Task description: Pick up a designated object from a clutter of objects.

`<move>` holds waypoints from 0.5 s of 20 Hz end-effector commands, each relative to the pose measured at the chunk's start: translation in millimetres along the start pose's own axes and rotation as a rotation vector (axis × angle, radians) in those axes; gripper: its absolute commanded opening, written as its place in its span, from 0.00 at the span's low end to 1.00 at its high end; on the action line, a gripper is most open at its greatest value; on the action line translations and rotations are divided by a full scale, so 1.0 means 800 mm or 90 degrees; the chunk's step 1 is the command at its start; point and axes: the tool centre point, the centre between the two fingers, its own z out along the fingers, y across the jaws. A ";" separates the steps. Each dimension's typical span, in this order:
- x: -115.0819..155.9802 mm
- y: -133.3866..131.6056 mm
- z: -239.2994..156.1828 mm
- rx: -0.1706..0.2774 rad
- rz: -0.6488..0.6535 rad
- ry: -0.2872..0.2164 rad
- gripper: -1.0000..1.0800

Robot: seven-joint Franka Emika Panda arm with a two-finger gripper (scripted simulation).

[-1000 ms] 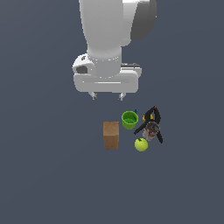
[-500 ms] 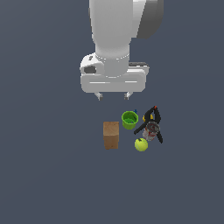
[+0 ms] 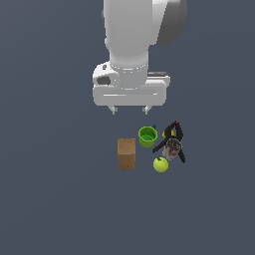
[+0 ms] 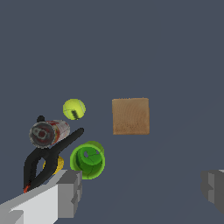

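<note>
The greyish can (image 3: 172,148) with a red-and-white label lies on the black clamp (image 3: 171,133), at the exterior view's right of the clutter. In the wrist view the can (image 4: 48,133) rests against the clamp (image 4: 40,162). The green cup (image 3: 147,136) (image 4: 88,159) stands beside them, the yellow-green tennis ball below, the brown box (image 3: 126,153) (image 4: 130,115) further to the exterior view's left. My gripper (image 3: 130,109) hovers above the cup and box, jaws wide open and empty; its fingers (image 4: 70,192) frame the wrist view.
The objects sit on a plain dark grey floor (image 3: 60,189). A small yellow piece (image 4: 57,164) shows under the clamp next to the cup.
The arm has shifted toward the exterior view's right and slightly lower, closer to the clutter. The objects have not moved.
</note>
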 end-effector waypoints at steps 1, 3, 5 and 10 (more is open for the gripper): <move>0.001 -0.005 0.005 -0.001 0.006 -0.001 0.96; 0.003 -0.010 0.010 -0.002 0.013 -0.001 0.96; 0.005 -0.017 0.016 -0.003 0.022 -0.001 0.96; 0.010 -0.039 0.038 -0.006 0.052 -0.002 0.96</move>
